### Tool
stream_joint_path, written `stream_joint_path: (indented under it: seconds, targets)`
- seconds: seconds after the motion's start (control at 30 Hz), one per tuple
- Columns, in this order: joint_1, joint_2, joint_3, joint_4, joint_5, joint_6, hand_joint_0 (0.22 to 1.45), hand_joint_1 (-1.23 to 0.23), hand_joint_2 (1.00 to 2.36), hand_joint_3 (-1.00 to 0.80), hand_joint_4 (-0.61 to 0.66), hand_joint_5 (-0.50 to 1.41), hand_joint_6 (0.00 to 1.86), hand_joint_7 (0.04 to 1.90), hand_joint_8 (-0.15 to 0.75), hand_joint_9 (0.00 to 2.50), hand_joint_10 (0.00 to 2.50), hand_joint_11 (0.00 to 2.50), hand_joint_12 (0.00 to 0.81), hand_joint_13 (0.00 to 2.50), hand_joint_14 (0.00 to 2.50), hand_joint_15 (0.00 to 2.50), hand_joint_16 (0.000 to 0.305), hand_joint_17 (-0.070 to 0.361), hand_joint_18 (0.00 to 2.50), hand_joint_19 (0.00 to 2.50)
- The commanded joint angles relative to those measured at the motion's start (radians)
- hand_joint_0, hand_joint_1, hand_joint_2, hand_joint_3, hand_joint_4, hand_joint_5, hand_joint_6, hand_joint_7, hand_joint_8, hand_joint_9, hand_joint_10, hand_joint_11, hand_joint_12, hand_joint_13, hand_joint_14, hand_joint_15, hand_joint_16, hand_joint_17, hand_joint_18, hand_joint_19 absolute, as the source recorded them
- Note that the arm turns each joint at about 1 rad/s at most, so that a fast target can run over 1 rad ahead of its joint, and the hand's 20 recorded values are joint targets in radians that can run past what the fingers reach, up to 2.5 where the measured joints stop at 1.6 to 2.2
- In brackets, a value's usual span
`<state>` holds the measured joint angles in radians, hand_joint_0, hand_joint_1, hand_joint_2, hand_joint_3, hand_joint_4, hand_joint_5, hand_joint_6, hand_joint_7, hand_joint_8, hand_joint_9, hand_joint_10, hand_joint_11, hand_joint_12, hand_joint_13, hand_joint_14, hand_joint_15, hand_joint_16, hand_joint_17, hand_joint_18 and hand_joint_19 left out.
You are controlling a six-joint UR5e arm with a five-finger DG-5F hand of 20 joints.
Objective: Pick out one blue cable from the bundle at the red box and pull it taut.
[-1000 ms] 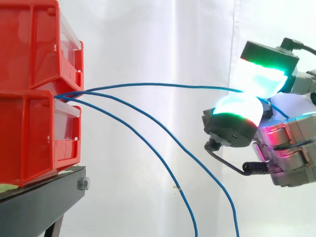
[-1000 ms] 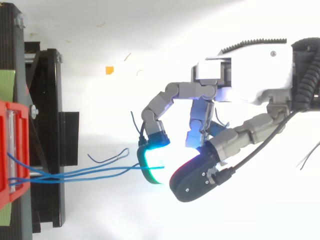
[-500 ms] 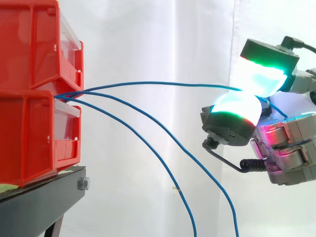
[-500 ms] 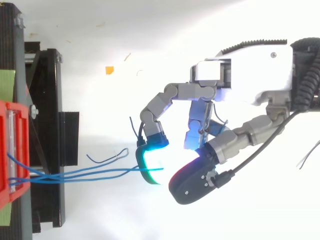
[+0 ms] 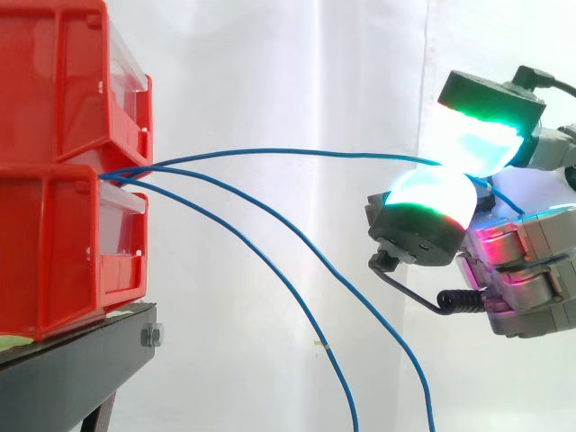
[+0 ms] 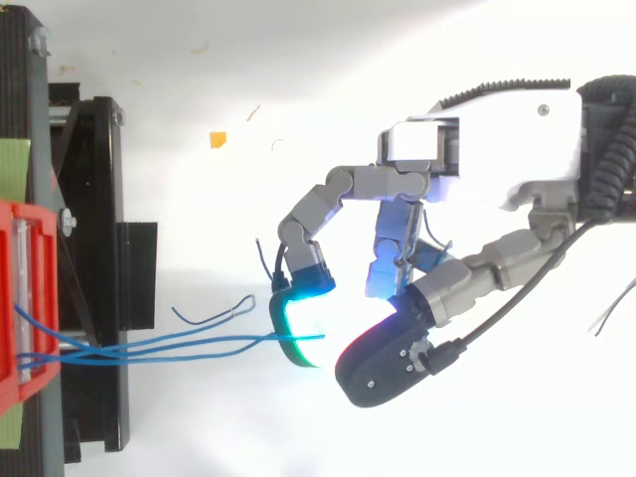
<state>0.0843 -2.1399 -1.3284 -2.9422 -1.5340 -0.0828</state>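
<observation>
Three blue cables leave the gap between the stacked red boxes (image 5: 72, 171) at the left. The top blue cable (image 5: 297, 154) runs almost level to the right into my hand (image 6: 497, 149), where two glowing green-white fingertips (image 5: 432, 202) pinch it from above and below. The other two blue cables (image 5: 306, 270) sag down and off the bottom of the side view. From above, the cables (image 6: 159, 345) run together from the red box (image 6: 20, 298), but only one runs to the pinching pads (image 6: 303, 333).
The red boxes stand on a black stand (image 5: 72, 369), whose frame (image 6: 89, 268) sits at the left of the top view. A thin loose wire end (image 6: 214, 313) lies beside the cables. A white curtain hangs behind.
The hand has shifted very slightly between the earliest frame and now, with the top cable still pinched. The two slack cables hang as before.
</observation>
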Motion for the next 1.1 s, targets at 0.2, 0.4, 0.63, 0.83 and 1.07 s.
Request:
stream_joint_path:
  seconds: [0.2, 0.4, 0.63, 0.83, 1.07]
  targets:
    - [0.000, 0.002, 0.000, 0.000, 0.000, 0.000, 0.58, -0.76, 1.02, -0.03, -0.18, -0.06, 0.86, 1.10, 0.214, 1.38, 0.02, 1.22, 0.226, 1.41, 0.01, 1.50, 0.033, 0.074, 1.25, 1.37]
    - [0.000, 0.000, 0.000, 0.000, 0.000, 0.000, 0.58, -0.76, 1.01, -0.03, -0.18, -0.06, 0.86, 1.08, 0.226, 1.39, 0.02, 1.20, 0.239, 1.42, 0.01, 1.49, 0.034, 0.077, 1.24, 1.37]
    - [0.000, 0.000, 0.000, 0.000, 0.000, 0.000, 0.59, -0.78, 1.01, -0.03, -0.17, -0.05, 0.85, 1.11, 0.258, 1.48, 0.02, 1.19, 0.267, 1.48, 0.01, 1.50, 0.040, 0.091, 1.35, 1.36]
    - [-0.001, 0.000, 0.000, 0.000, 0.000, 0.000, 0.59, -0.78, 1.01, -0.03, -0.17, -0.05, 0.85, 1.12, 0.260, 1.47, 0.02, 1.15, 0.266, 1.48, 0.01, 1.49, 0.041, 0.091, 1.35, 1.35]
    - [0.000, 0.000, 0.000, 0.000, 0.000, 0.000, 0.59, -0.78, 1.01, -0.03, -0.17, -0.05, 0.85, 1.12, 0.265, 1.45, 0.02, 1.14, 0.270, 1.47, 0.01, 1.48, 0.041, 0.091, 1.34, 1.33]
